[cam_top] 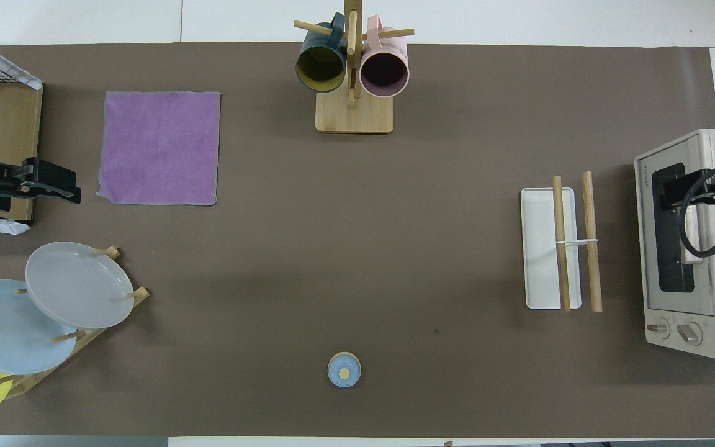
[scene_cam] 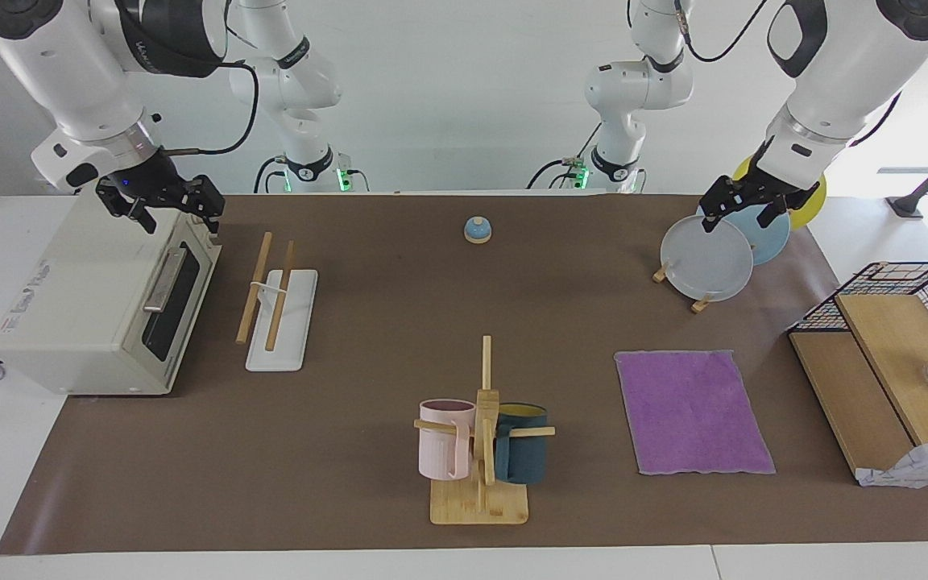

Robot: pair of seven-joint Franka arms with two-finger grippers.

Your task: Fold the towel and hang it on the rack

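Lying flat, purple face up, the towel (scene_cam: 693, 411) was well apart from the rack (scene_cam: 280, 306); the left gripper (scene_cam: 746, 205) over the plates (scene_cam: 707, 259) and the right gripper (scene_cam: 164, 208) over the toaster oven (scene_cam: 101, 302) had jaws open.

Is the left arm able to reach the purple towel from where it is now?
Probably yes. The left gripper hangs open over the plate stand, and the towel lies flat at the same end of the table, farther from the robots. Nothing lies on it or stands between them.

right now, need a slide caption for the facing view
Purple towel lies flat, unfolded; rack bare beside the oven.
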